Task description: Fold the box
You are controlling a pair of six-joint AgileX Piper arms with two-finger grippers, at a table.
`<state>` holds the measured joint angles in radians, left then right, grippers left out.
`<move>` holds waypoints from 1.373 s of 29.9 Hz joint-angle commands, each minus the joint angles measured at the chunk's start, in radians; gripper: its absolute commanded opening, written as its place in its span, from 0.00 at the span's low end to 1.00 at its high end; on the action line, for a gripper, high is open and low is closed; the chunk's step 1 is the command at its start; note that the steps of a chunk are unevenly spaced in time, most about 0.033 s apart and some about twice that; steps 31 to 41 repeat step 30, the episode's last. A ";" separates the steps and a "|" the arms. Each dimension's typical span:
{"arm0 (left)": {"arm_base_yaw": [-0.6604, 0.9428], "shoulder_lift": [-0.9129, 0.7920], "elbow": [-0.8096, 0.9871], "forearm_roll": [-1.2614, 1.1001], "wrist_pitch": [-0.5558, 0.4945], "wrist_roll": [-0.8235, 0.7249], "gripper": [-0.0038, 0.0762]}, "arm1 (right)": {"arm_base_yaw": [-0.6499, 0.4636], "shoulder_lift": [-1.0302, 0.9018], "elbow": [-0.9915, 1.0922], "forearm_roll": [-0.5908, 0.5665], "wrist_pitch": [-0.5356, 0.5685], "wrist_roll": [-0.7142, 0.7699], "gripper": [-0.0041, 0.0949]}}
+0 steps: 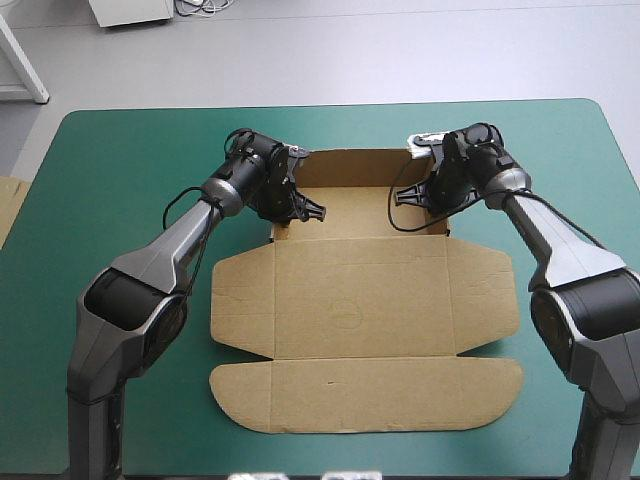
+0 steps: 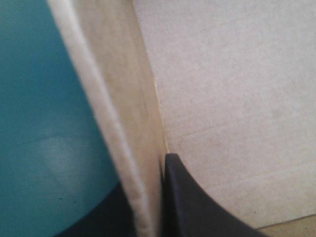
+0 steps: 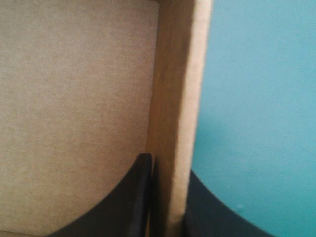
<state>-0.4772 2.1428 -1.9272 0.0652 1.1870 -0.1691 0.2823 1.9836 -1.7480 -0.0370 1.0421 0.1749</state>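
Teal-green cover (image 1: 110, 170) carries the box (image 1: 360, 300), mostly flat; the left gripper (image 1: 303, 211) and right gripper (image 1: 408, 196) each pinch a raised side wall between their fingers; board looks light, stiff, best held by wall edges near creases

Table (image 1: 120, 150): teal-green cover, plain and smooth, with rounded far corners; it fills most of the high view.
Spare board (image 1: 8, 205): edge of a brown sheet beside the table's left edge, mostly cut off from view.
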 commanded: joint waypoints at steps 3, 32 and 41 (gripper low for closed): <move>-0.002 -0.023 0.006 0.076 0.022 0.066 0.17 | 0.000 -0.059 -0.022 -0.045 -0.035 -0.031 0.48; -0.002 -0.239 -0.118 -0.009 0.097 0.106 0.62 | 0.000 -0.311 -0.032 0.047 -0.005 -0.051 0.53; -0.002 -0.239 -0.118 -0.009 0.097 0.106 0.62 | 0.000 -0.311 -0.032 0.047 -0.005 -0.051 0.53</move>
